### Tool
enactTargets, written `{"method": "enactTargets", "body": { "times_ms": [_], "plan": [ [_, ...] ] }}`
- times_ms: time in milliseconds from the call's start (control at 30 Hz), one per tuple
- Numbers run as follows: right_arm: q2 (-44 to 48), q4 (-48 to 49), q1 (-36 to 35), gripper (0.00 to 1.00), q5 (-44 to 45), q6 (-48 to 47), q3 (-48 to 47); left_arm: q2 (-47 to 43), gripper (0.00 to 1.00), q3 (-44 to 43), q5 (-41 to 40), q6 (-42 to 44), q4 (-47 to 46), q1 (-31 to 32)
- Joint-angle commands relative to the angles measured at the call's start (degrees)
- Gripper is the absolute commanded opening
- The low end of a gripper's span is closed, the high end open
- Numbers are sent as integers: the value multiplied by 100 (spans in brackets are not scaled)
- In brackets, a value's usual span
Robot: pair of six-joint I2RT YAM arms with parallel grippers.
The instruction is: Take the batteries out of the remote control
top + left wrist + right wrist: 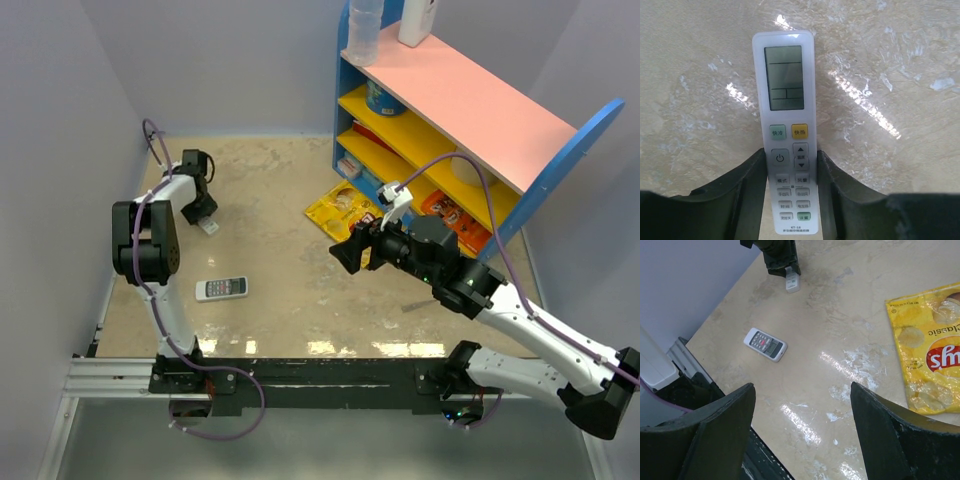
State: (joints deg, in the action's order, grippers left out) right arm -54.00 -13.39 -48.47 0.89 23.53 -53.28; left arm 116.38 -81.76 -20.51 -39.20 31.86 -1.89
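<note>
The remote control [221,288], a small white handset with grey buttons and a small screen, lies face up on the table at the near left; it also shows in the right wrist view [765,344]. No gripper touches it. My left gripper [205,220] is at the far left, shut on a narrower white bar-shaped handset [788,150], its fingers [752,190] pressed against both long sides. My right gripper [345,252] is open and empty, above the middle of the table [802,390]. The batteries are not in view.
A yellow chip bag [345,212] lies in front of the blue, yellow and pink shelf unit [450,110] at the back right. A thin grey stick [415,305] lies under my right arm. A metal rail [300,375] runs along the near edge. Walls close the left side.
</note>
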Motion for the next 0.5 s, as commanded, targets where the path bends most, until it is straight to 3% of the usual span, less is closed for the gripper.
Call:
{"method": "enactTargets", "body": {
  "times_ms": [0,200,467],
  "plan": [
    [109,363,-14,79,-9,73,28,-360,30,361,714,141,-153,-83],
    [91,565,-14,78,-71,327,54,-1222,1,950,1751,421,-592,-92],
    [-145,2217,-5,80,-773,794,696,-2670,0,2110,4208,774,-1681,-92]
  ]
}}
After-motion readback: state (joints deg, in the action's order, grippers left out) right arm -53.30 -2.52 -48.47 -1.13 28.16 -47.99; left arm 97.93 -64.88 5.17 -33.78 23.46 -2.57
